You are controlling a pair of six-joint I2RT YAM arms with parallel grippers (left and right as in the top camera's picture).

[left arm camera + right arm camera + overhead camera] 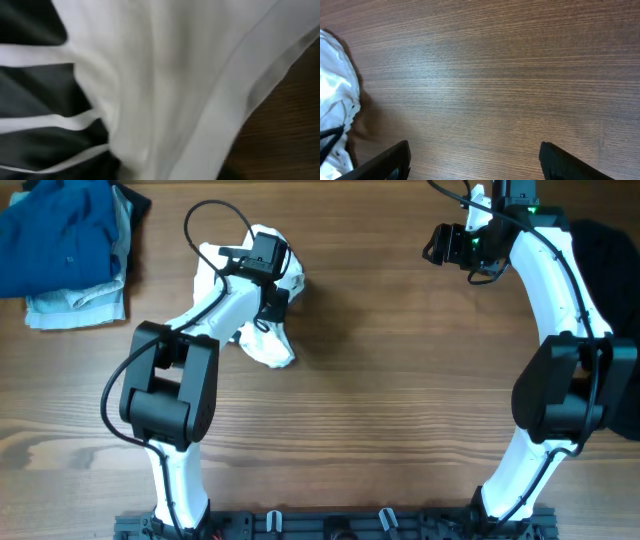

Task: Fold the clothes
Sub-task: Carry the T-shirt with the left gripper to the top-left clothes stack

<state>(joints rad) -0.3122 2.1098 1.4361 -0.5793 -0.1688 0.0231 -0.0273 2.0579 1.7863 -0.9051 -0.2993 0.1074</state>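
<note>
A white garment lies bunched on the wooden table at the upper left of centre. My left gripper is down on its top, and it is closing on the cloth. In the left wrist view the white cloth fills the frame and hides the fingers. A dark part with white stripes shows at its left. My right gripper hangs open and empty over bare wood at the upper right. Its wrist view shows both fingers wide apart and the white garment at the left edge.
A folded stack of blue and pale clothes sits at the far left corner. A dark pile of clothes lies at the right edge behind the right arm. Bare wood lies between the arms.
</note>
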